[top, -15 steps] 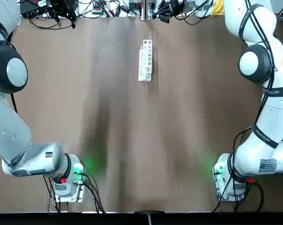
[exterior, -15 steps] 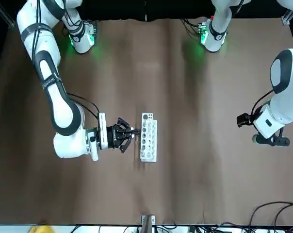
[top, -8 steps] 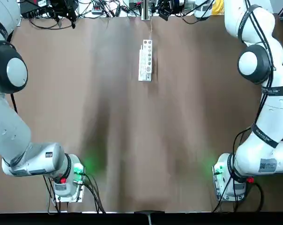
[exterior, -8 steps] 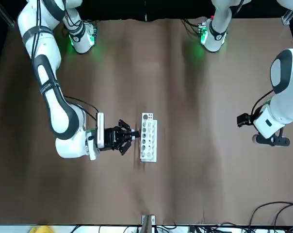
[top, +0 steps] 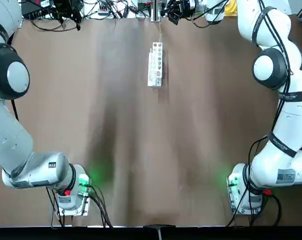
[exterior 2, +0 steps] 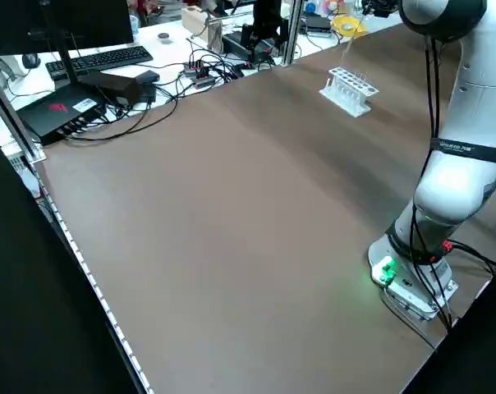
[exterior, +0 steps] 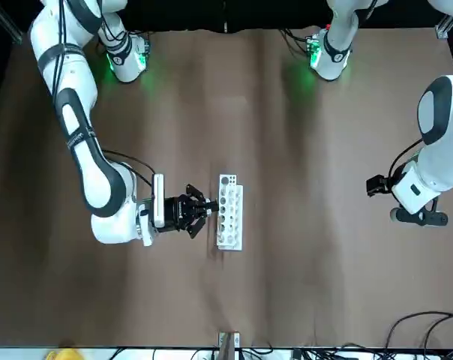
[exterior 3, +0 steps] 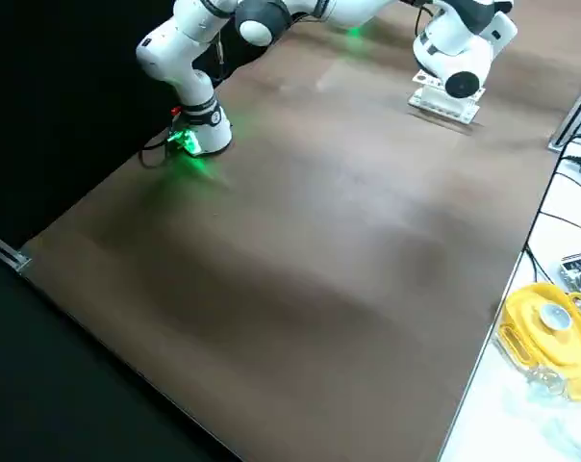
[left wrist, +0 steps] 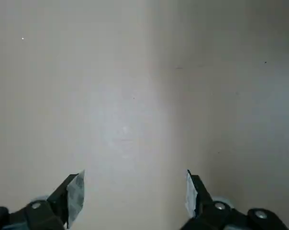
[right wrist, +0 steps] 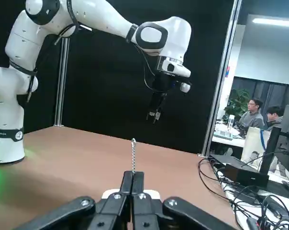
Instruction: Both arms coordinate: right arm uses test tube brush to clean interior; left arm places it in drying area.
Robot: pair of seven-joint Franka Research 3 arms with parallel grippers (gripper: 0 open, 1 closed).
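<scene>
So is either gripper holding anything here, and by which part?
The right gripper is shut on the brush, pinching its upper part so the bare wire end stands clear above the fingers. The left gripper is open and holds nothing.

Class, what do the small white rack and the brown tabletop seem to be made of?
Small white oblong rack with round holes: likely moulded plastic, judging by its uniform opaque white. Brown tabletop: a matte sheet or laminate, perhaps; it shows soft diffuse light patches and no grain.

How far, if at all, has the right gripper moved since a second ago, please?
Yes, slightly. In the front view the right gripper has drifted to the right, toward the fixed rack, staying beside it.
</scene>
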